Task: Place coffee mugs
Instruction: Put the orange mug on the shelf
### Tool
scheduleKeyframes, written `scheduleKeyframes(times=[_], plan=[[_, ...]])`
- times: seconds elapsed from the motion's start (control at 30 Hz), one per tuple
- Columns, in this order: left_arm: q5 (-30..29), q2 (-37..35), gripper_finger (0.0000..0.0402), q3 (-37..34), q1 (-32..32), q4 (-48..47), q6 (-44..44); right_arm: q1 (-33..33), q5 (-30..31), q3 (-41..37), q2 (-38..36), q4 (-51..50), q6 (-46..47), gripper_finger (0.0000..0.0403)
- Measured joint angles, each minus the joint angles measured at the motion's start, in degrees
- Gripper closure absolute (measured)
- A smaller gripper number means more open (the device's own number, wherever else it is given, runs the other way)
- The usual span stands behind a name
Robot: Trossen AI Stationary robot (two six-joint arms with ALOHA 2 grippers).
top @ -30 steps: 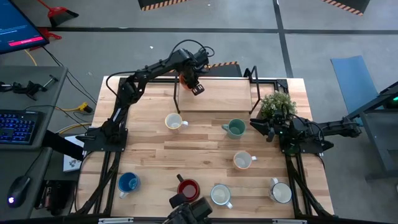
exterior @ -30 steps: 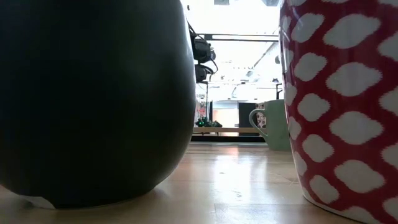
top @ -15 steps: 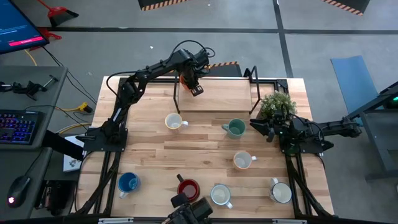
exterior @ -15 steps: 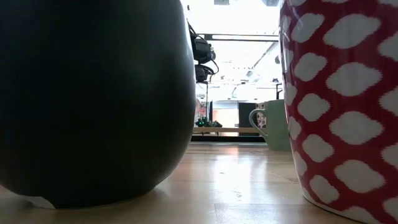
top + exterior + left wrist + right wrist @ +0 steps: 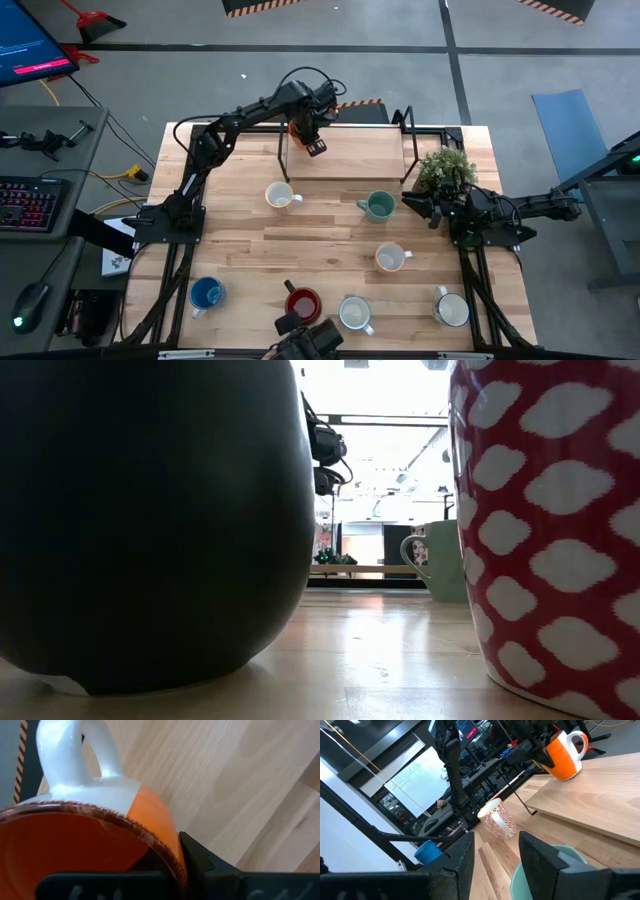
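Glossy orange mug (image 5: 100,845), white loop handle, left hand (image 5: 303,128) pinching rim

Glossy ceramic orange mug (image 5: 150,815) — matt wooden table (image 5: 330,235).

Looks like robotics lab / workshop, not home. Butcher-block table (image 5: 330,240) bolted with black arm frames, sits on grey concrete floor (image 5: 520,90) with yellow-black hazard tape (image 5: 260,7). Side desk has backlit keyboard (image 5: 30,203), mouse (image 5: 30,302), monitor (image 5: 30,45). Right wrist view shows more racks, screens, cables in big open hall beyond.
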Motion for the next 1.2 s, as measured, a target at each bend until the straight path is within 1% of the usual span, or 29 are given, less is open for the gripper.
scheduleKeyframes(times=[0.13,0.53,0.9,1.2], plan=[[0.4,0.2,0.0368,0.1,-0.1,-0.4,-0.1,0.0,-0.2,0.0,0.0,0.0,0.0,0.0268],[-0.6,0.2,0.0334,0.2,-0.1,-0.6,-1.2,0.0,-0.3,0.0,0.0,0.0,0.0,0.0268],[-0.9,0.2,0.0275,0.2,-0.1,-2.0,-1.5,0.0,-0.3,0.0,0.0,0.0,0.0,0.0268],[-1.0,0.2,0.0261,0.2,-0.1,-3.2,-1.5,0.0,-0.3,0.0,0.0,0.0,0.0,0.0268]])
